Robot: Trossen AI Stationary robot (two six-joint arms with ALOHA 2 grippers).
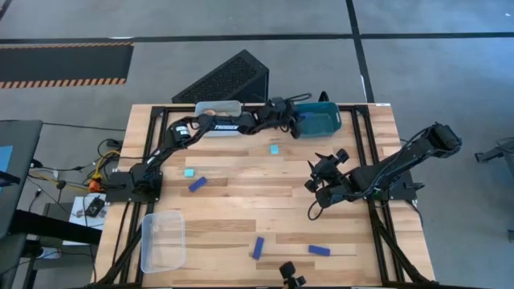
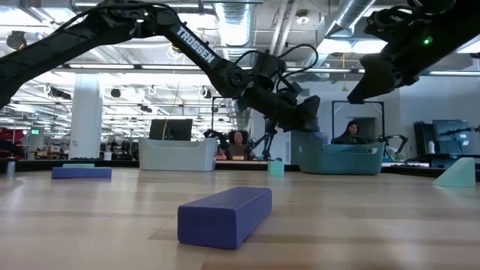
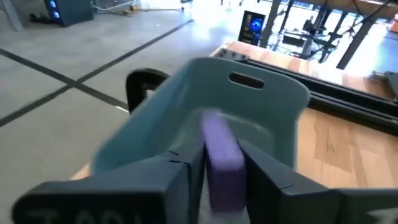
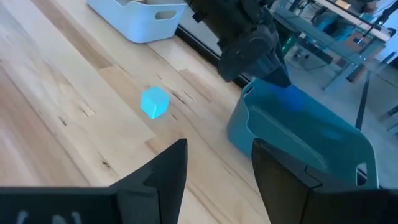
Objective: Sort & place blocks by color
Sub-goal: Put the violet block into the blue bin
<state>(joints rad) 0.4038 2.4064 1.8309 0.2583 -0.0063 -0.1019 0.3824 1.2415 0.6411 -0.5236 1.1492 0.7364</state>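
Two dark arms reach over the pale wooden table in the high view. The left gripper sits at the rim of the teal plastic bin on the table's far edge. A white plastic bin with a tan wooden piece inside stands left of the teal bin. A small cyan cube lies just in front of the teal bin, a second cyan cube well to its left. Three dark blue slim bars lie loose: one beside that second cube, two well in front of the teal bin, near the table's front edge. A clear bin, empty, sits at the front left corner. The right gripper hangs above the table, in front of the teal bin.

Low view: a dark blue bar fills the foreground; the left gripper hovers beside the teal bin. People sit in the room behind.

Left wrist view: the left gripper is clamped on a dark blue slim bar, directly above the teal bin's open top.

Right wrist view: the right gripper shows its fingers spread apart, nothing between them. Ahead lie the cyan cube beside the teal bin, and the left gripper over that bin's rim.
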